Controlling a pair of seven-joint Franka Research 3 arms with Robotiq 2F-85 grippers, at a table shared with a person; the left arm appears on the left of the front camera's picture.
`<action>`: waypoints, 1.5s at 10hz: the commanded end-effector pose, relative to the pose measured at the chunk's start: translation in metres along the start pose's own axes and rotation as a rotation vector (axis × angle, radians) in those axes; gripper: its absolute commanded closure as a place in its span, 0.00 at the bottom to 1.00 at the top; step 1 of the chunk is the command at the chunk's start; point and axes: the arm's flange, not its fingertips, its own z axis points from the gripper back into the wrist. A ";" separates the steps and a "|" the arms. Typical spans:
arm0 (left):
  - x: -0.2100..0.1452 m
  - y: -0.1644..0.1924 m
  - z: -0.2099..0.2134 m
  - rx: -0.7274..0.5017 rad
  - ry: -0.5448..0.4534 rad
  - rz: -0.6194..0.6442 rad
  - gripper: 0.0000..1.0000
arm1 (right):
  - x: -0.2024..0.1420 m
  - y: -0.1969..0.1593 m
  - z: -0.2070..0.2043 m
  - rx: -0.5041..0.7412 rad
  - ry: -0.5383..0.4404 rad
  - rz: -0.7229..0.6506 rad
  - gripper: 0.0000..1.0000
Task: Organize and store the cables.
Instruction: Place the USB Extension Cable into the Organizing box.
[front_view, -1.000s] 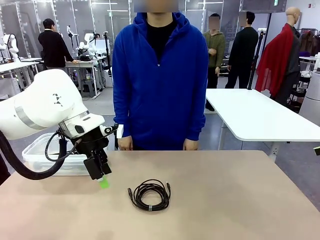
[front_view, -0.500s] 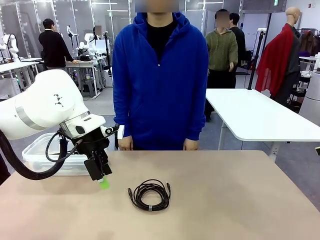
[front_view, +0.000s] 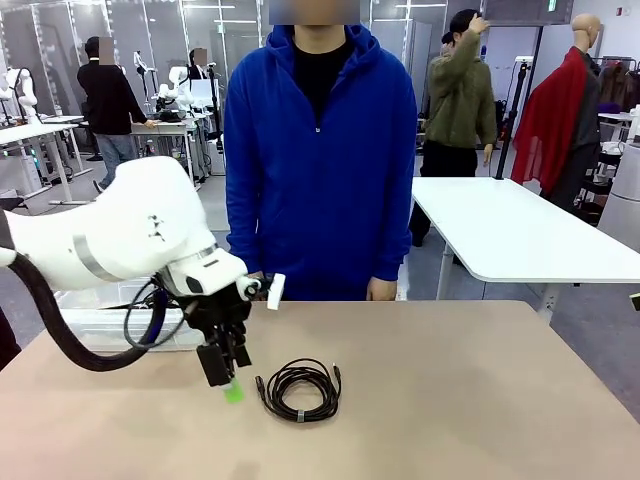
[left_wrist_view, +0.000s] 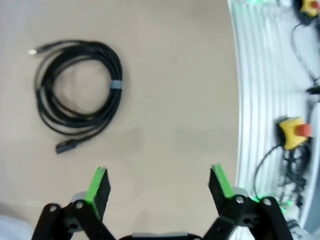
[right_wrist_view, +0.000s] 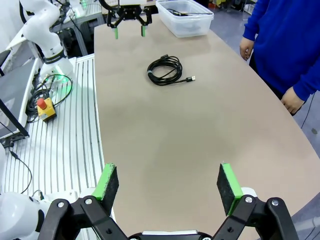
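One coiled black cable (front_view: 298, 391) lies on the tan table (front_view: 480, 400), near the middle. My left gripper (front_view: 229, 387) points down just left of that coil, open and holding nothing. In the left wrist view the cable (left_wrist_view: 116, 75) lies ahead to the upper left, beyond the spread green fingertips (left_wrist_view: 98, 186) of my left gripper (left_wrist_view: 159, 184). My right gripper (right_wrist_view: 167, 184) hangs open and empty over the table's other end, far from the cable (right_wrist_view: 156, 76). Another black cable (right_wrist_view: 177, 11) rests inside the clear bin (right_wrist_view: 192, 27).
The clear plastic bin (front_view: 95, 325) stands at the table's left end, behind my left arm. A person in a blue hoodie stands at the far edge with a hand (front_view: 380, 290) hanging near the table. A yellow stop button (right_wrist_view: 42, 107) and loose wires lie on the ribbed metal platform beside the table.
My left arm has swung right and toward the near edge, bringing its open gripper close to the coil. The cable has not moved.
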 end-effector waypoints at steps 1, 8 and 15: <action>0.011 0.010 -0.020 0.053 0.051 -0.007 0.00 | 0.003 0.001 0.001 -0.008 -0.014 0.010 0.00; 0.068 0.028 -0.065 0.144 0.136 0.015 0.00 | 0.003 0.001 0.001 -0.008 -0.014 0.010 0.00; 0.084 0.037 -0.110 0.186 0.191 0.031 0.00 | 0.003 0.001 0.001 -0.008 -0.014 0.010 0.00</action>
